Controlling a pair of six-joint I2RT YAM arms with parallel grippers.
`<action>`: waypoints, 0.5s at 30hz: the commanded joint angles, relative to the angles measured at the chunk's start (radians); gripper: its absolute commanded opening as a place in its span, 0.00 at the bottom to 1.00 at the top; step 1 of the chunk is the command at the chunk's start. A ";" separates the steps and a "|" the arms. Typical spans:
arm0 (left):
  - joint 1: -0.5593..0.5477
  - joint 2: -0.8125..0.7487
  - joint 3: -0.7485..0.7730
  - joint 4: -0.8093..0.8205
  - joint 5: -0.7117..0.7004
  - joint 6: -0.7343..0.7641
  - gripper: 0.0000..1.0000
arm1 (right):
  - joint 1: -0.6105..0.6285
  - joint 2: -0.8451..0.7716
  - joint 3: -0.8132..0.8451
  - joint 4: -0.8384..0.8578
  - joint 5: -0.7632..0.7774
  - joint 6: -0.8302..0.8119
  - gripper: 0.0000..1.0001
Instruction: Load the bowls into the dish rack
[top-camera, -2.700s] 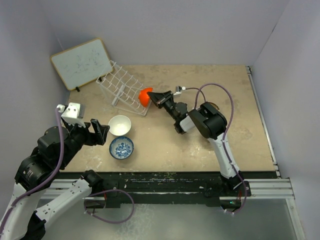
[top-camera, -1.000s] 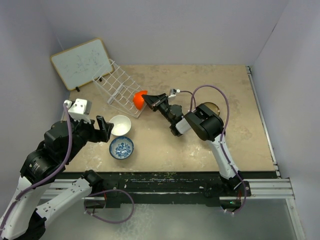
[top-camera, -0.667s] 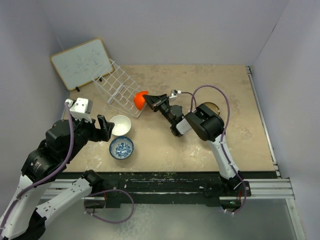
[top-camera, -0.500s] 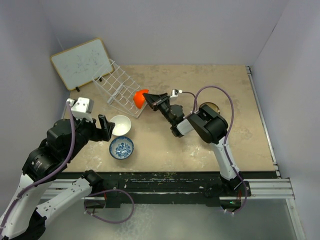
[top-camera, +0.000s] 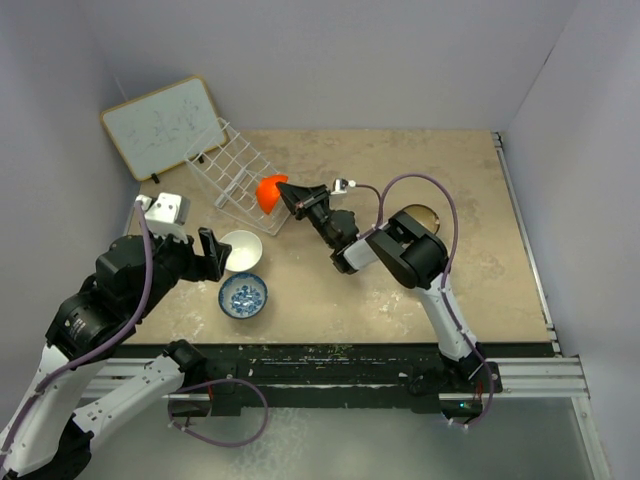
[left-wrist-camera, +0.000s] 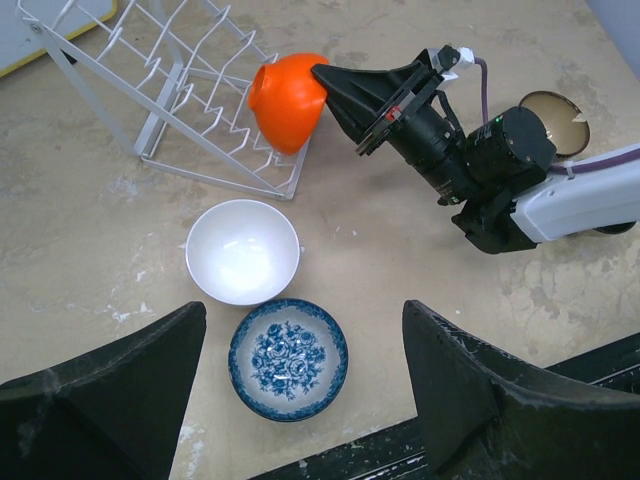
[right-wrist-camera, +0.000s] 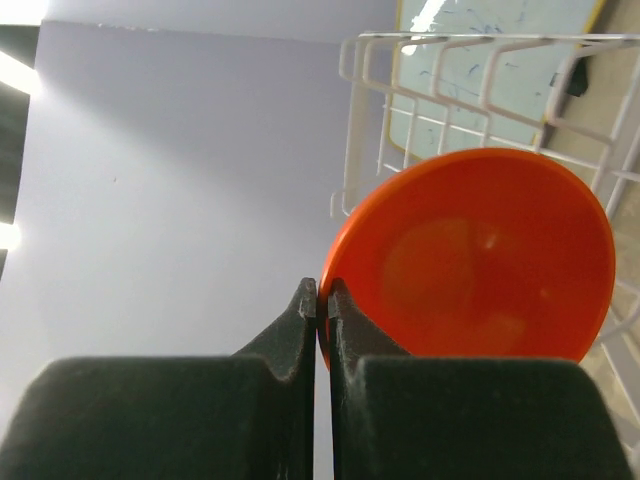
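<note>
Right gripper (top-camera: 288, 196) is pinched shut on the rim of the orange-red bowl (top-camera: 267, 191), holding it on edge against the near right corner of the dish rack (top-camera: 228, 172); from my screens I cannot tell whether the bowl sits in a slot or only touches the wires. I see the rack standing tilted on the tabletop (top-camera: 400, 160), a beige, mottled, stone-like slab with pale scuffs near its front edge. Behind the rack a wood-framed whiteboard (top-camera: 162, 125) leans in the far left corner. The left gripper (top-camera: 209, 254) hangs wide open with nothing in it, above the white bowl (left-wrist-camera: 242, 251) and the blue-and-white bowl (left-wrist-camera: 288, 358), which sit upright just beside each other near the table's front left. The brown bowl (left-wrist-camera: 555, 108) rests well to the right, partly hidden behind the right arm. Plain pale grey walls close the table in on three sides, and a black rail runs along the near edge.
</note>
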 joint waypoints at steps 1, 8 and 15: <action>0.004 0.007 0.036 0.029 0.005 0.020 0.82 | 0.002 -0.041 0.009 0.369 0.028 0.010 0.00; 0.005 0.010 0.030 0.036 0.009 0.015 0.82 | 0.000 -0.023 0.012 0.369 0.029 0.020 0.00; 0.004 0.012 0.030 0.035 0.011 0.013 0.82 | 0.002 0.021 0.008 0.369 0.047 0.047 0.00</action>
